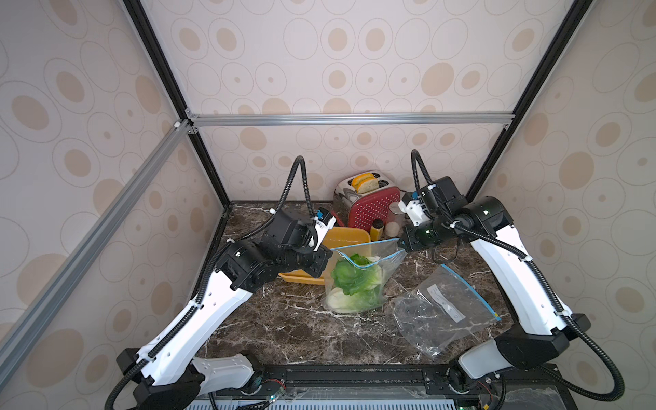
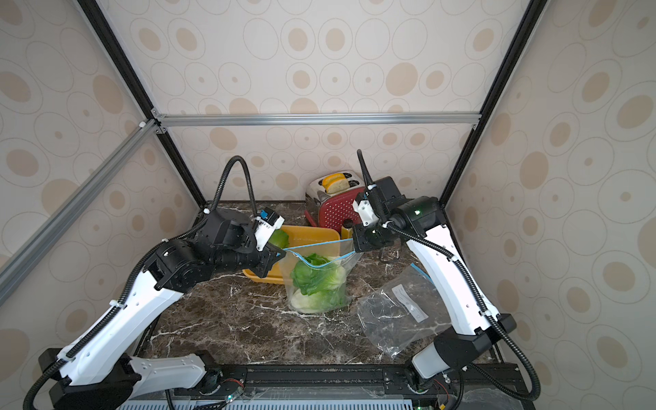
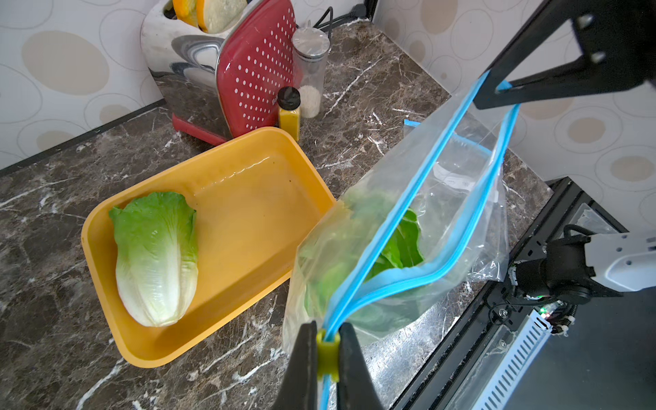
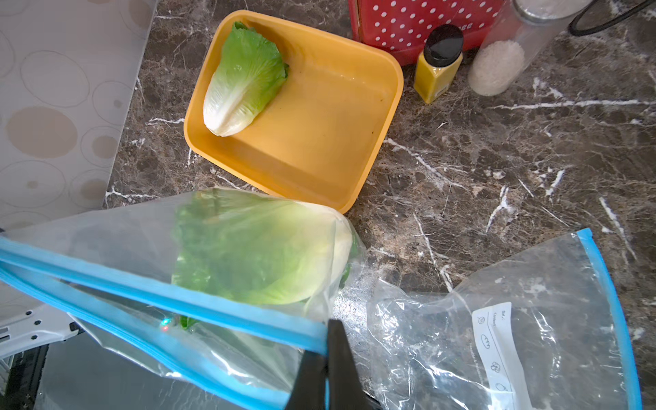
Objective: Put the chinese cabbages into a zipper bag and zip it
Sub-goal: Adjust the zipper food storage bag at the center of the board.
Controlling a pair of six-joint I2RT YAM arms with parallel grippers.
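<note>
A clear zipper bag with a blue zip strip hangs upright between my two grippers, its bottom on the marble counter. Chinese cabbages fill its lower half, green leaves up and white base down. The two blue strips stand apart along the middle, so the mouth gapes. My left gripper is shut on the yellow-green slider at one end of the zip. At the other end my right gripper is shut on the corner of the blue strip. One more cabbage lies in the yellow tray behind the bag.
A second, empty zipper bag lies flat on the counter by the right arm. A red toaster with bread, a yellow spice bottle and a glass jar stand at the back. A black cable loops near the right gripper.
</note>
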